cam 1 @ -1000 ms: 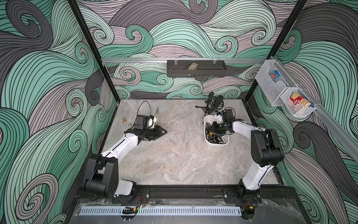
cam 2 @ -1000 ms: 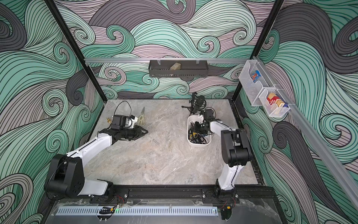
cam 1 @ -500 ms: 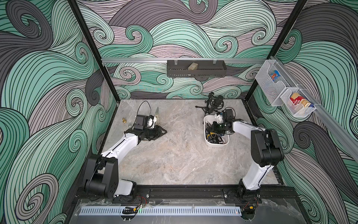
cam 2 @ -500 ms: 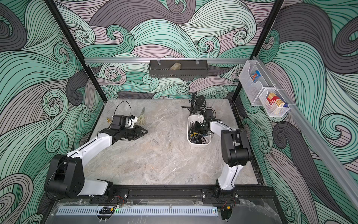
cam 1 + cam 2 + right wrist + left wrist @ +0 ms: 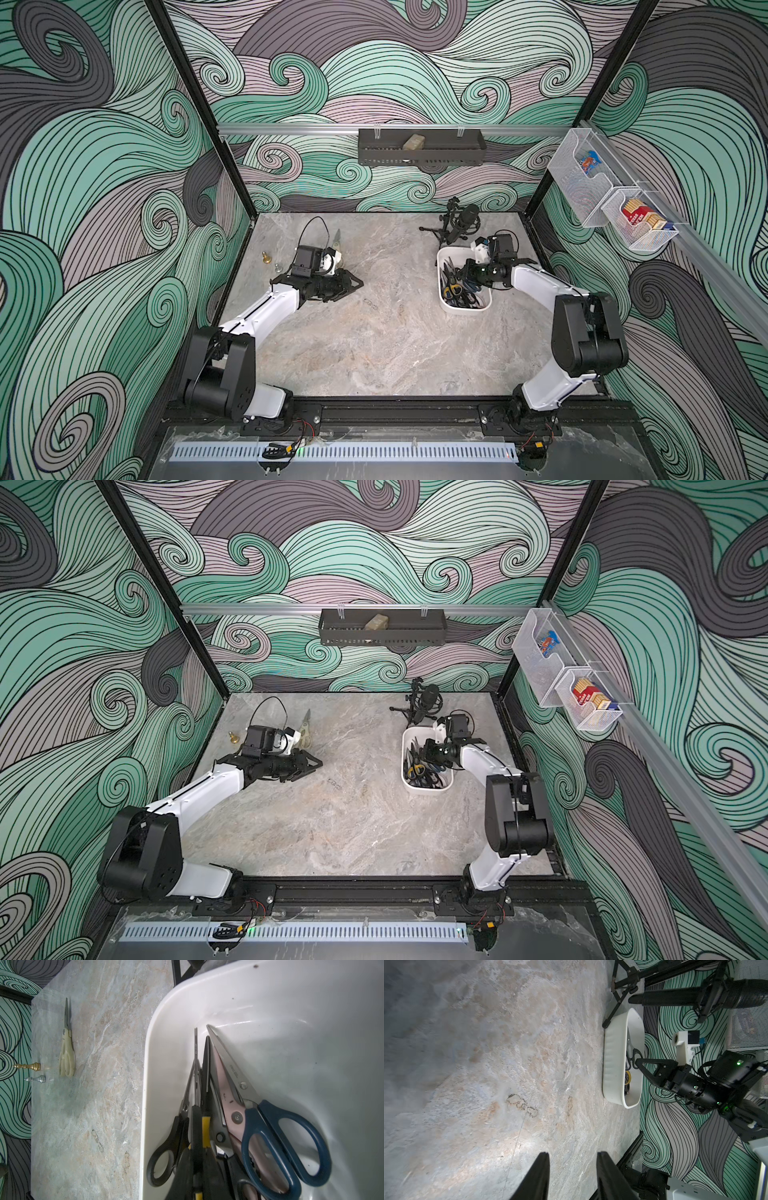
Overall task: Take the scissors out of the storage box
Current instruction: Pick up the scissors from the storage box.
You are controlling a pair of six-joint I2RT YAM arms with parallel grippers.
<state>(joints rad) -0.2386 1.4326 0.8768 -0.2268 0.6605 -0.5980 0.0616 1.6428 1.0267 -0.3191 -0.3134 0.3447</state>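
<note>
Your R gripper (image 5: 196,1176) sits low inside the storage box (image 5: 291,1022). Its jaws are pinched together on the handle of a black-handled pair of scissors. From the L wrist cam you see the same gripper (image 5: 636,1062) reaching over the box's (image 5: 614,1053) far long rim, tip right at a black handle loop.

The box (image 5: 463,309) stands on the table (image 5: 374,353), R side, far half, just in front of the mic on a tripod (image 5: 461,220). Most pairs lie inside it, bunched along the wall nearer the table's middle, blades toward the back wall and handles toward the robot. On top lies the blue-handled pair (image 5: 280,1136), resting across the pink pair (image 5: 222,1084). Another black-handled pair (image 5: 166,1157) lies closest to that wall. Exact count in the pile: can't tell, too much overlap.

One pair is out: the cream scissors (image 5: 67,1053) lie flat on the table at the far L, blades closed. They are near a small brass piece (image 5: 29,1066) and a silver piece (image 5: 37,1079), and partly hidden behind your L wrist in both top views (image 5: 306,725).

Your L gripper (image 5: 572,1167) hangs low over bare table, L of centre. Its jaws are apart w/ nothing btwn them, pointing across toward the box and well apart from it (image 5: 353,284).
</note>
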